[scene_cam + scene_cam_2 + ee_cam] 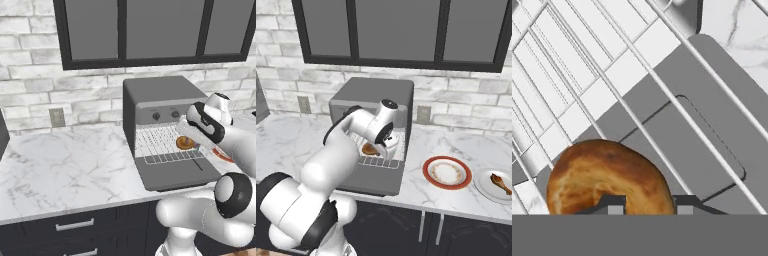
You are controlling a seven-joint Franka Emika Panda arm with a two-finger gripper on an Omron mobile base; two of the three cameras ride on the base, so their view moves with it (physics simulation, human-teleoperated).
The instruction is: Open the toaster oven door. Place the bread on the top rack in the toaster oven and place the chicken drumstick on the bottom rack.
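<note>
The toaster oven [160, 92] [376, 95] stands on the counter with its door [175, 172] [373, 177] [712, 125] folded down flat. A wire rack [160, 145] [612, 50] reaches out of its mouth, and in the hand view a second wire grid shows beneath it. My gripper [190, 141] [379, 151] [650, 207] is at the oven's mouth, shut on the golden-brown bread [184, 143] [369, 148] [607, 175], just above the rack's front wires. Far to the right, the chicken drumstick [500, 182] lies on a white plate [491, 192].
A red-rimmed plate [446, 172] sits on the marble counter [65, 160] right of the oven. Wall outlets [57, 117] [423, 114] are on the brick backsplash. Dark-framed cabinets [150, 30] hang overhead. Drawers [75, 225] run below the counter edge.
</note>
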